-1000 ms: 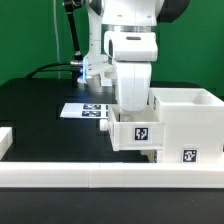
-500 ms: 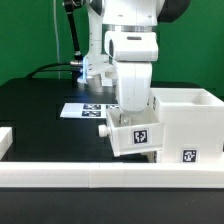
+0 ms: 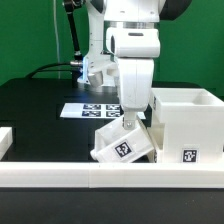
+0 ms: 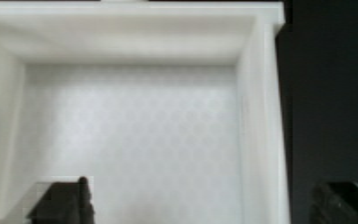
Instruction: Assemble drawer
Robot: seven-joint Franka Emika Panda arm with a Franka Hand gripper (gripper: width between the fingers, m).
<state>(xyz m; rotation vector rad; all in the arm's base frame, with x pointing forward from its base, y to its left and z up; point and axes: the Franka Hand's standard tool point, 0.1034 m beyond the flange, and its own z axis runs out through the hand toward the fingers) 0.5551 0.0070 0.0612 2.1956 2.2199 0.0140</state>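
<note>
A small white open-top tray with a square tag leans tilted, one corner down by the front rail, just to the exterior view's left of the taller white box. My gripper stands directly above the tray. In the wrist view I look down into the tray. One dark finger is inside it and the other is outside its side wall. The jaws stand wide apart and neither touches the wall. My gripper is open.
A long low white rail runs along the front, with a short white piece at the exterior view's left. The marker board lies on the black table behind the tray. A green wall stands at the back.
The tray stood upright and level against the taller box. Now it has dropped and tipped toward the exterior view's left. My gripper has stayed in about the same place.
</note>
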